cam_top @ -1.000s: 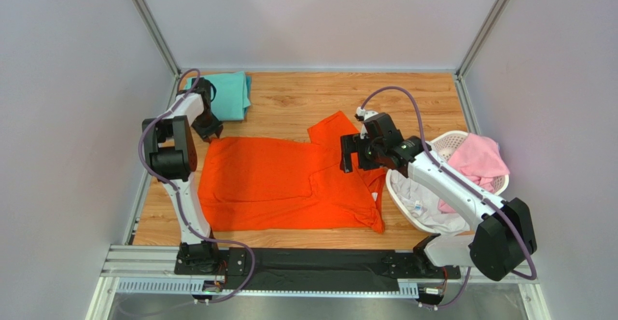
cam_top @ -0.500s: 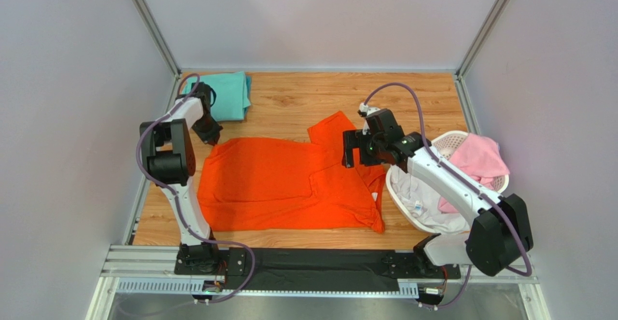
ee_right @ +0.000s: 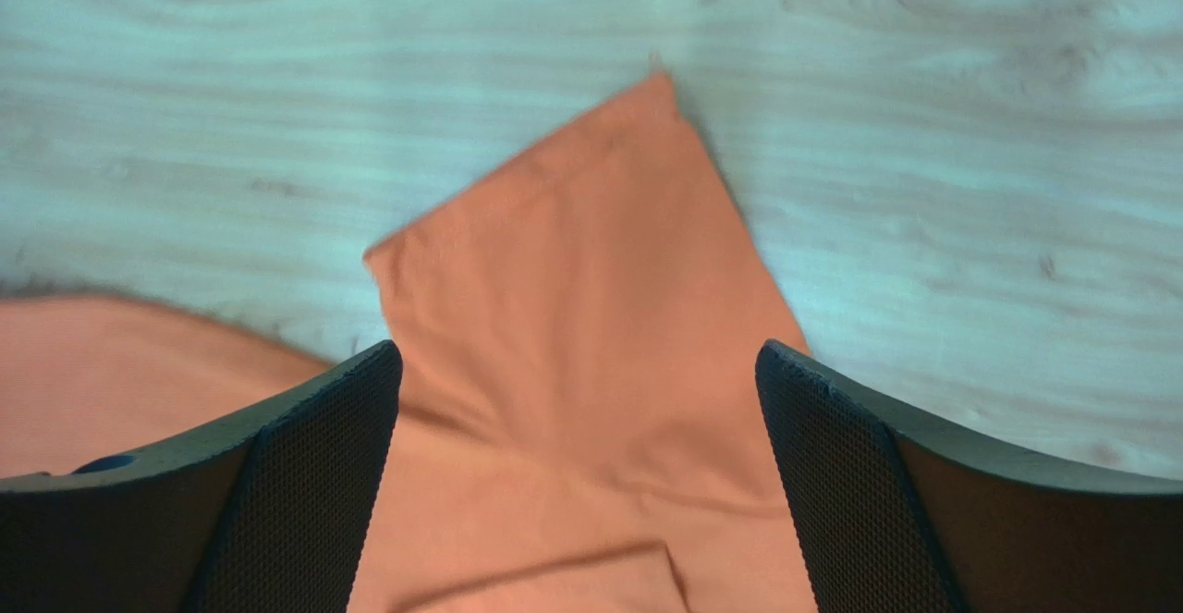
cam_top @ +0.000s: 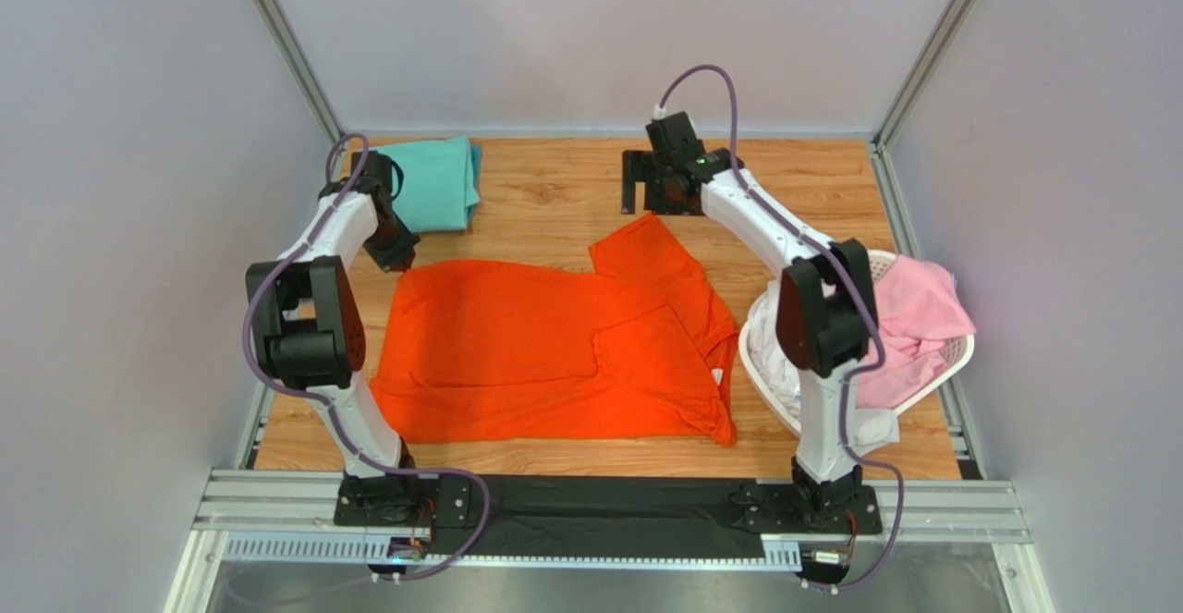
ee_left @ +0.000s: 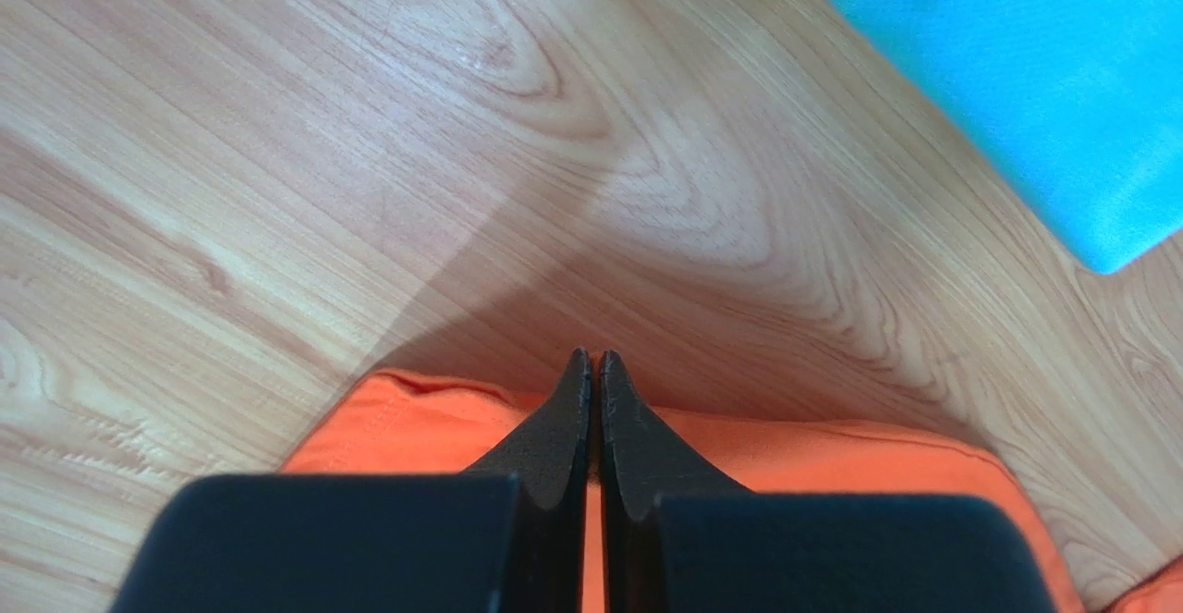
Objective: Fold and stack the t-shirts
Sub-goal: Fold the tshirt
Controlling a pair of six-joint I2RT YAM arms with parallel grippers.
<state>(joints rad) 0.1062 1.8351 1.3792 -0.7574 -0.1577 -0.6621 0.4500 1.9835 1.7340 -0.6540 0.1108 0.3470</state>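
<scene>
The orange-red t-shirt lies spread out in the middle of the table. My left gripper is at its back left corner. In the left wrist view the jaws are shut at the shirt's hem, with orange cloth showing between the fingers. My right gripper is open and empty at the back of the table. In the right wrist view it hovers over the shirt's sleeve. The teal-green t-shirt lies folded at the back left and also shows in the left wrist view.
A white perforated basket stands at the right, holding a pale pink t-shirt and a white t-shirt. Grey walls enclose the wooden table. A black rail runs along the front edge.
My right arm has swung from over the shirt's right side to the back of the table, beyond the sleeve. My left gripper has shifted slightly back and left at the shirt's corner.
</scene>
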